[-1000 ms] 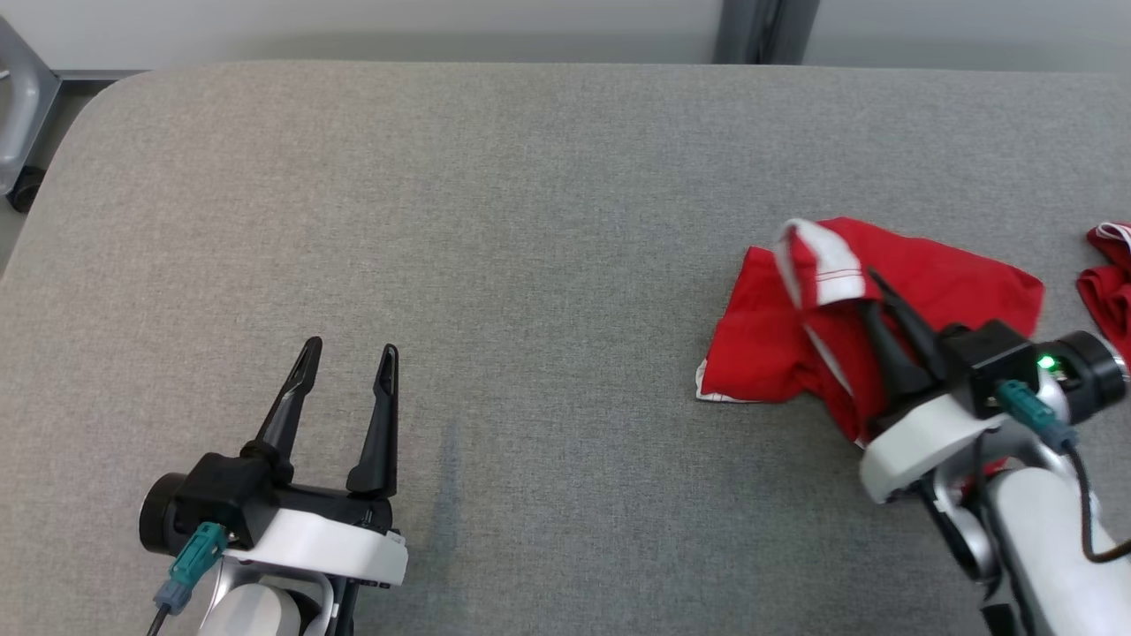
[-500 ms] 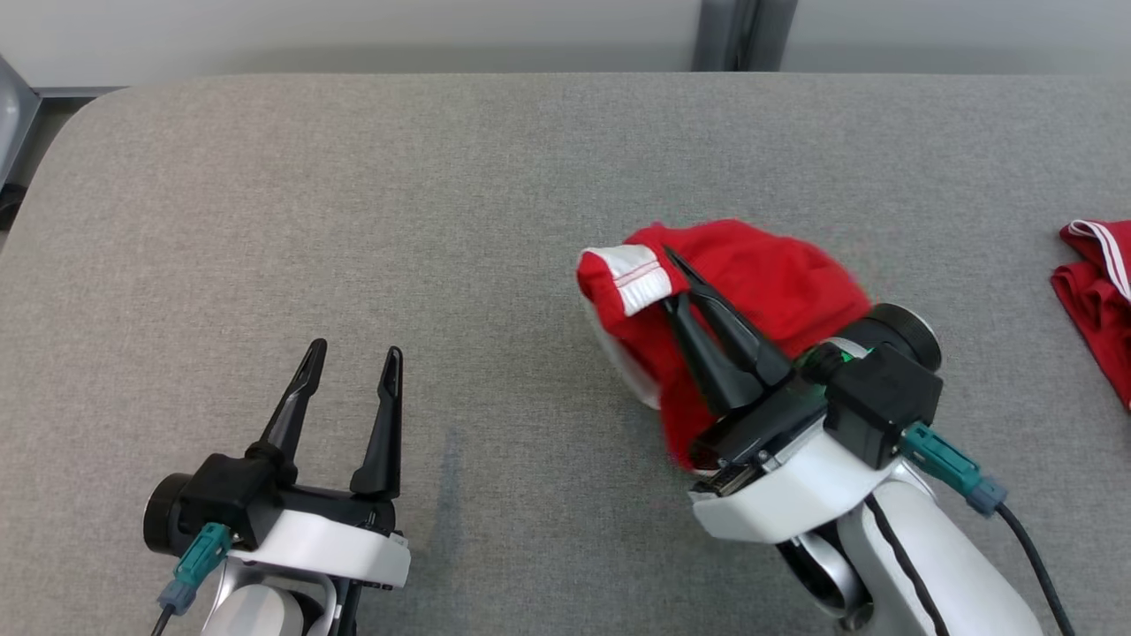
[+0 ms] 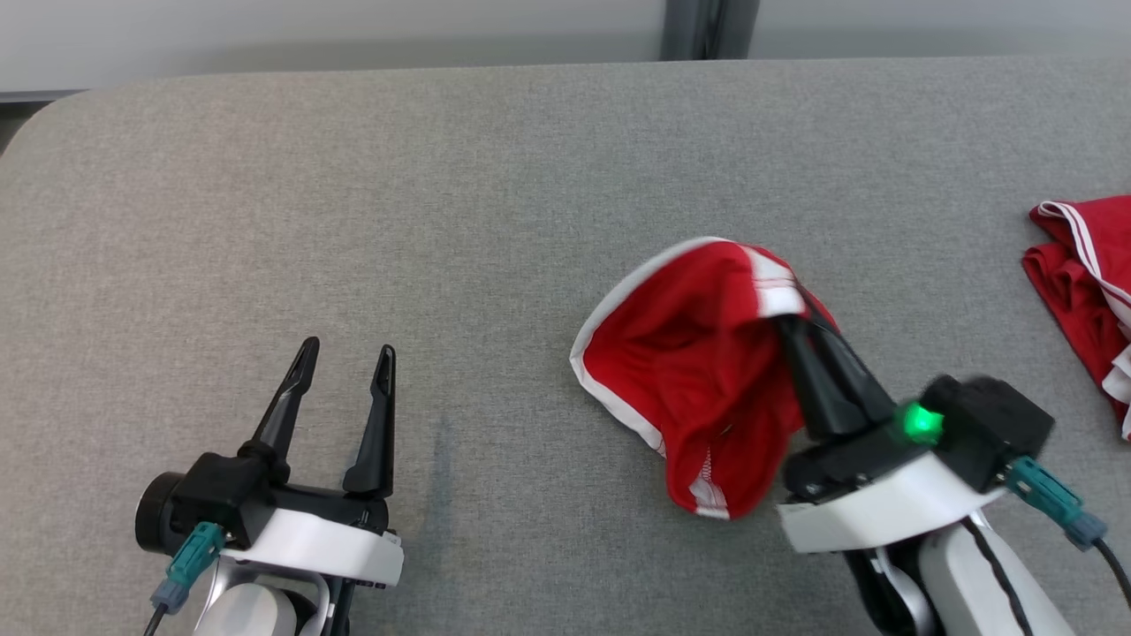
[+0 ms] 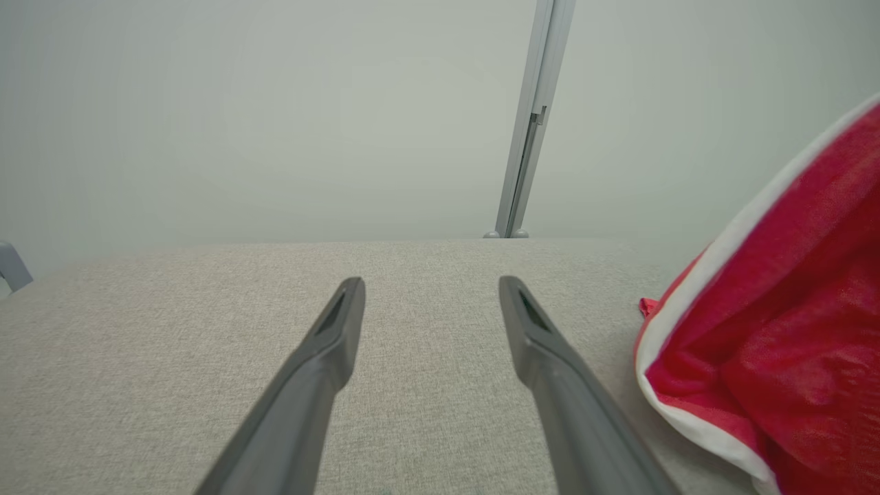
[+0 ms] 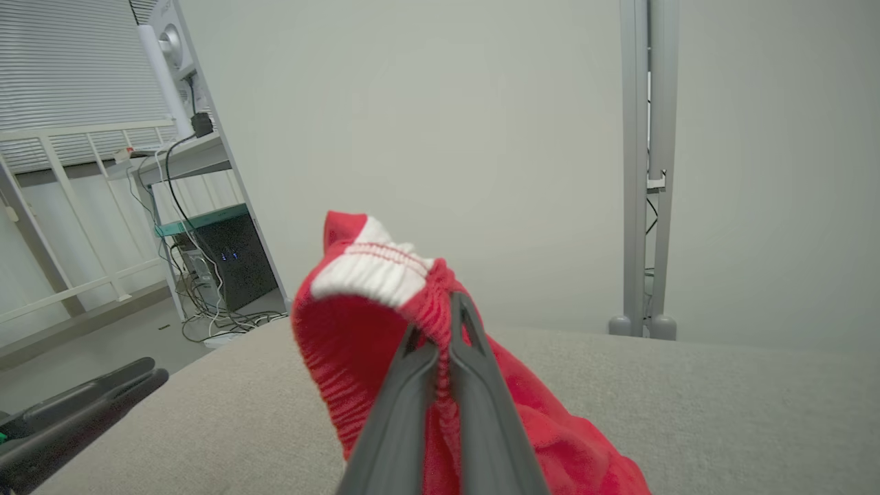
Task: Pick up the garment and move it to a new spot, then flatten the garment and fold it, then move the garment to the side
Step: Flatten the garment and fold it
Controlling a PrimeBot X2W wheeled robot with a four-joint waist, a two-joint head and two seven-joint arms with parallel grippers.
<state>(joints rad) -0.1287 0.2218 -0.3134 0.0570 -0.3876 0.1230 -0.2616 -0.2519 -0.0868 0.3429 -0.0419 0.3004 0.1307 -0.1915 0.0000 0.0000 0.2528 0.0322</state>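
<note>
The garment (image 3: 689, 371) is red with white trim and a white ribbed band. It hangs bunched above the grey padded table, right of centre in the head view. My right gripper (image 3: 793, 311) is shut on the garment's banded edge; the right wrist view shows the fabric (image 5: 385, 309) pinched between the two fingers. The garment's white-edged hem (image 4: 763, 330) fills the right side of the left wrist view. My left gripper (image 3: 345, 355) stands open and empty at the lower left, well apart from the garment.
A second red cloth with white stripes (image 3: 1082, 274) lies at the table's right edge. A grey metal post (image 3: 694, 28) stands behind the table (image 3: 353, 203). The right wrist view shows a shelf with cables (image 5: 199, 227) beyond the table's left end.
My right gripper has carried the garment leftward off the table's right part and lifted it, so it now hangs open. The camera has shifted. The left gripper has stayed put.
</note>
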